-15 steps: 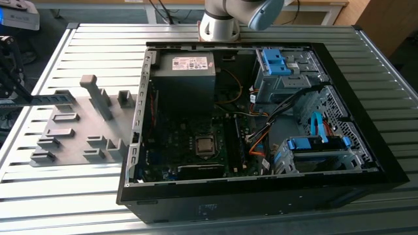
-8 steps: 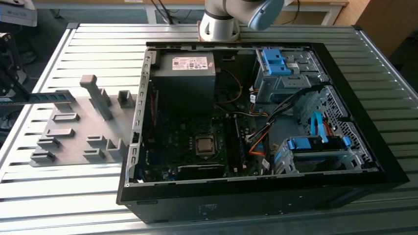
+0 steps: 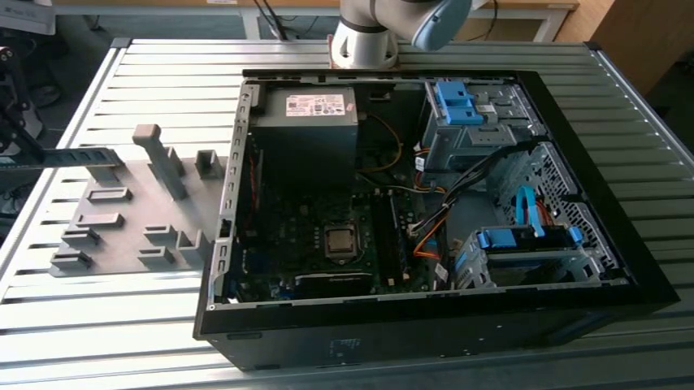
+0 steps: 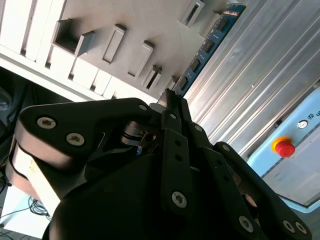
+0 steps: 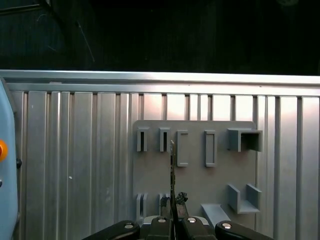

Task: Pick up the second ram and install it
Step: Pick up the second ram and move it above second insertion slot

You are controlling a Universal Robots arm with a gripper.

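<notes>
The second ram (image 4: 207, 45) is a thin blue-green board with black chips, and my gripper (image 4: 172, 100) is shut on one end of it. In the first wrist view the ram (image 5: 172, 170) shows edge-on, rising from the closed fingertips of the gripper (image 5: 173, 216) over the grey holder tray (image 5: 195, 175). In the exterior view the ram (image 3: 71, 156) hangs level above the far end of the tray (image 3: 119, 231). There the gripper (image 3: 13, 150) sits at the exterior view's left edge, apart from the open computer case (image 3: 434, 309).
The case lies open on the slatted metal table (image 3: 130, 341), with the motherboard (image 3: 325, 244), power supply (image 3: 307, 110) and blue-latched drive bays (image 3: 526, 240) inside. Grey blocks and posts (image 3: 162, 158) stand up from the tray. A red button (image 4: 285, 146) sits on a light-blue panel on the table.
</notes>
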